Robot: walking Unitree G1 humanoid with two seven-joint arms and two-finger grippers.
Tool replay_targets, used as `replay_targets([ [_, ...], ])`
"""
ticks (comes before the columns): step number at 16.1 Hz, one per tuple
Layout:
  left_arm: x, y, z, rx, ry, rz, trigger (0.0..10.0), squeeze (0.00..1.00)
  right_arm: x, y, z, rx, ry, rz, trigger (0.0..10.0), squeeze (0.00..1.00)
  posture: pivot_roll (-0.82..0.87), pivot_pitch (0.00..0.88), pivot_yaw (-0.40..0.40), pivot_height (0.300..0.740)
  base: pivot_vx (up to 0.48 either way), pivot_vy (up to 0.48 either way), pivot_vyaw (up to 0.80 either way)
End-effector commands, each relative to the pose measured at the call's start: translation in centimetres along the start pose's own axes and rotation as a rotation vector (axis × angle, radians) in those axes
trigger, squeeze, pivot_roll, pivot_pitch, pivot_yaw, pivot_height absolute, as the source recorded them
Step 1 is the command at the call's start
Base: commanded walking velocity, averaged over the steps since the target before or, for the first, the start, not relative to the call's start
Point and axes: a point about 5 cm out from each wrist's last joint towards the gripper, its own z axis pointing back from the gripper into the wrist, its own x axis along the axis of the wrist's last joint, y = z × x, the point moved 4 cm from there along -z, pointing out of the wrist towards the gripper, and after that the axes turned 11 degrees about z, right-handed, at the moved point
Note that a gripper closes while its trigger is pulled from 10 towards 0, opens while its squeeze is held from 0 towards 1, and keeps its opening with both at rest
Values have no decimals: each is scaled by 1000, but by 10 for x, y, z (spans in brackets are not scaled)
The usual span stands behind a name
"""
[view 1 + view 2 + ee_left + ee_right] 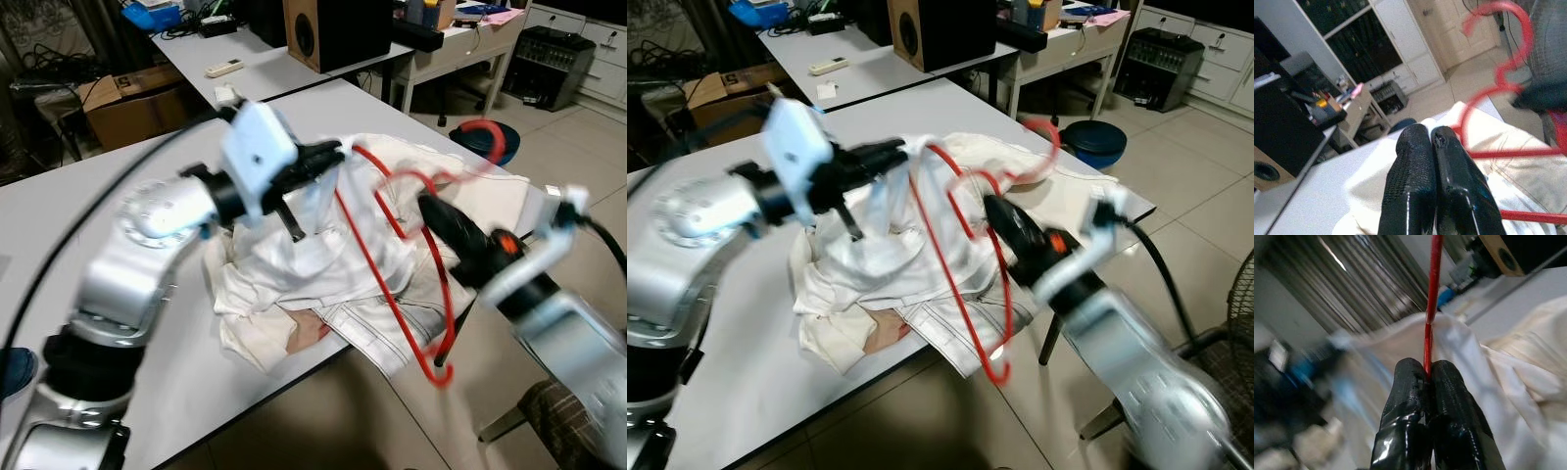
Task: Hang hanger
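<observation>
A red wire hanger is held tilted over a crumpled white garment on the grey table, with its hook pointing up and away. My right gripper is shut on the hanger's wire, and the wrist view shows the red wire pinched between the fingertips. My left gripper is shut on a raised fold of the garment at the hanger's upper shoulder. Its two fingers are pressed together. Both arms are motion-blurred.
The garment hangs over the table's near right edge. A dark blue round bin stands on the tiled floor past the table corner. A second table behind carries a wooden speaker and a remote. A cardboard box sits at the left.
</observation>
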Motion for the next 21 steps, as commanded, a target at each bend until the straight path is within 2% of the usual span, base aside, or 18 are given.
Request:
replay_targets([
  [1, -3, -1, -3, 4, 13, -5, 0, 0, 6, -8, -7, -43, -38, -65, 10000, 0, -142, 0, 94, 740, 0, 0, 0],
  [2, -7, -5, -8, -15, 20, 8, 0, 0, 9, -22, -18, -116, -79, -145, 10000, 0, -142, 0, 94, 740, 0, 0, 0],
  [4, -14, -8, -14, -19, 38, 33, 314, 0, 16, -37, -36, -185, -144, -239, 10000, 0, -139, 0, 94, 740, 0, 0, 0],
  [6, -17, -6, -17, -14, 48, 55, 275, 0, 16, -45, -43, -225, -165, -282, 10000, 0, -139, 0, 94, 740, 0, 0, 0],
  [8, -25, -4, -21, 7, 81, 90, 0, 0, 15, -53, -50, -277, -210, -396, 10000, 0, -130, 0, 92, 740, 0, 0, 0],
  [10, -25, -14, -27, -46, 68, 161, 745, 0, 12, -56, -55, -303, -212, -419, 10000, 0, -122, 0, 88, 740, 0, 0, 0],
  [12, -15, -32, -35, -138, 23, 256, 941, 0, 7, -56, -62, -319, -197, -389, 10000, 0, -124, 0, 92, 740, 0, 0, 0],
  [13, -8, -39, -37, -183, -2, 290, 39, 0, 5, -54, -66, -322, -188, -370, 10000, 0, -126, 0, 95, 740, 0, 0, 0],
  [14, -5, -43, -37, -216, -9, 305, 0, 0, 4, -53, -67, -323, -189, -373, 10000, 0, -126, 0, 95, 740, 0, 0, 0],
  [17, 3, -49, -22, -339, -15, 400, 0, 0, 5, -54, -68, -326, -202, -371, 10000, 0, -128, 0, 99, 740, 0, 0, 0],
  [19, -5, -58, -7, -439, 63, 435, 0, 0, 5, -55, -68, -329, -207, -369, 10000, 0, -127, 0, 98, 740, 0, 0, 0],
  [21, -13, -64, 2, -487, 127, 445, 0, 0, 5, -54, -68, -326, -209, -372, 10000, 0, -128, 0, 96, 740, 0, 0, 0],
])
